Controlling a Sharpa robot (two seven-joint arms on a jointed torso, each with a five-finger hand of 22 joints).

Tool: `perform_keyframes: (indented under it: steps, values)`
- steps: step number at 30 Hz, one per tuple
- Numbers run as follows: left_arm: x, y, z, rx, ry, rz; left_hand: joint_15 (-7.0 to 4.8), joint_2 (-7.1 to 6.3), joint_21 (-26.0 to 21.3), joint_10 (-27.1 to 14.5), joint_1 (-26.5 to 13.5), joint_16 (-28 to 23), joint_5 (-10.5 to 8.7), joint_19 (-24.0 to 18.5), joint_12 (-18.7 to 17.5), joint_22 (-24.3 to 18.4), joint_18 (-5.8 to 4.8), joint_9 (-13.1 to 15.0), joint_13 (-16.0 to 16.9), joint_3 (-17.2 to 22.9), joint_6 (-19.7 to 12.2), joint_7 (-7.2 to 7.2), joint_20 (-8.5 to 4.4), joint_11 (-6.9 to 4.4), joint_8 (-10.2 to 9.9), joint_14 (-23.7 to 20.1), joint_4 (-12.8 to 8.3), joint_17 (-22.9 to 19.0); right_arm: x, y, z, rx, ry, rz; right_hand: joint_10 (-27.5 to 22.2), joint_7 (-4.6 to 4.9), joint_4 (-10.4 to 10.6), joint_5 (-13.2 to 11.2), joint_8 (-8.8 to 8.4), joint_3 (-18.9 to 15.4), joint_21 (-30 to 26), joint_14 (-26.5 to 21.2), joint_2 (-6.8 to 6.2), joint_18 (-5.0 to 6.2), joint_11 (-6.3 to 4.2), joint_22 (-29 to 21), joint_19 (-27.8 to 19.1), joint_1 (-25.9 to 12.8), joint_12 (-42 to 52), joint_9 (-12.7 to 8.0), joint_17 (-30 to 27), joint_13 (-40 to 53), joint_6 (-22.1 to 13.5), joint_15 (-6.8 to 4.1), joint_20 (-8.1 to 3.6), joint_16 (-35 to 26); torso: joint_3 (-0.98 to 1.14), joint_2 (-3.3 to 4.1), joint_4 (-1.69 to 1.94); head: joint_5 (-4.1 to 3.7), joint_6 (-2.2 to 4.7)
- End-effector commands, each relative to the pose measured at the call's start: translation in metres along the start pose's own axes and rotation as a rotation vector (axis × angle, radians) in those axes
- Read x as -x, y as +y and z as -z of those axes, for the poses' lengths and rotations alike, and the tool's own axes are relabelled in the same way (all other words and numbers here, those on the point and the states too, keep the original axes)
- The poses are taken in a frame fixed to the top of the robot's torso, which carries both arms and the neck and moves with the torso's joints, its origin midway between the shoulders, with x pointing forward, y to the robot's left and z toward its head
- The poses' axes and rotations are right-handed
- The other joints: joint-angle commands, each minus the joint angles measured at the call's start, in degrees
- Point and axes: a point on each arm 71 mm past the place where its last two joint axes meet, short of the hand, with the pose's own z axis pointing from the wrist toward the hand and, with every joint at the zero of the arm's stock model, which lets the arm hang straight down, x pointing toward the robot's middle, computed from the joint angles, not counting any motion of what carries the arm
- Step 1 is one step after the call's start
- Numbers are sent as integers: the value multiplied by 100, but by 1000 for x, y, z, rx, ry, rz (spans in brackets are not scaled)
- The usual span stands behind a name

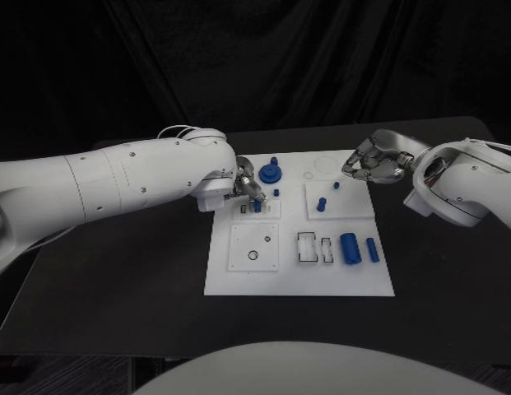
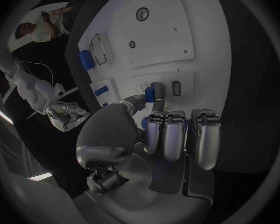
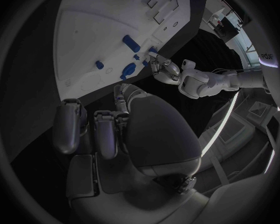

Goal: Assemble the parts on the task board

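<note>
Several small blue parts are scattered over the white board [image 1: 299,280] in the middle of the black table [image 1: 445,296].

Left hand [image 1: 247,191] is over the board's 10 o'clock area. Wrist view shows a small blue peg [image 2: 155,92] pinched between thumb and a fingertip, right above a slotted block; other fingers [image 2: 171,134] hang curled below it. So this hand is clamped on the peg. My read: it's in the middle of seating it.

Right hand [image 1: 373,162] sits at the board's 1 o'clock corner, fingers curled in, nothing visible inside them. Its own wrist view shows the fingers [image 3: 105,134] folded, no part between them. Call it closed on nothing, idle.

Parts on the board:
- round blue knob [image 1: 271,174] at 11 o'clock, standing up
- short blue pin [image 1: 322,202] on the upper right plate, around 1 o'clock
- fat blue cylinder [image 1: 350,248] at 4 o'clock, lying flat
- thinner blue rod [image 1: 373,249] just beside it, toward the board's right edge

Handling, judged by looks only:
- parts look like rigid plastic: light, stiff, not fragile
- smooth surfaces, so probably slippery in metal fingertips
- cylinder and rod would likely roll if nudged; take them across the middle, thumb against one finger
- the peg is short, so pinch it near the top end and leave the lower end free for the slot
- knob: grip by the rim

Risk: a tilted peg jams in the slot. Board itself looks loose on the table, could shift under side load.
</note>
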Motion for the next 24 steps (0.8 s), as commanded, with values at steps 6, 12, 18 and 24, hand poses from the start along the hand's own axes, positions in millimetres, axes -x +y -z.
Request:
perform_keyframes:
  steps: [6,12,18,24]
  values:
    - [-6,2,-3,-1,10,33,-19,30,17,615,-21,38,21,592,20,1510,-80,2,1509,45,-3,12,-35,-19,-33,606,4,1509,-1,-2,1,-25,7,0,389,15,1,18,-24,47,-33,470,12,88,30,1036,-34,34,-25,6,1206,1346,7,36,6,-30,1,-4,-14,15,-1]
    - [-6,4,-3,1,3,42,-18,32,17,615,-21,38,24,592,20,1510,-80,2,1509,57,-4,12,-34,-18,-38,606,-1,1509,-1,-2,1,-26,7,0,382,16,-1,19,-26,52,-48,466,11,91,30,1031,-42,34,-29,8,1199,1341,5,37,7,-39,2,-7,-22,24,-1]
    - [-7,7,-3,5,0,48,-17,33,17,615,-19,38,32,592,20,1510,-80,5,1509,80,-1,13,-33,-18,-42,606,-13,1509,-1,-3,1,-28,9,1,382,16,-1,19,-26,52,-48,466,11,91,30,1031,-42,34,-29,8,1199,1341,5,37,7,-39,3,-14,-27,14,-1]
    - [-8,9,-3,6,1,51,-17,32,17,615,-20,38,32,592,20,1510,-80,6,1509,82,1,13,-33,-17,-42,606,-14,1509,-1,-4,1,-30,11,1,382,16,-1,19,-26,52,-48,466,11,91,30,1031,-42,34,-29,8,1199,1341,5,37,7,-39,-5,-6,-19,9,-1]
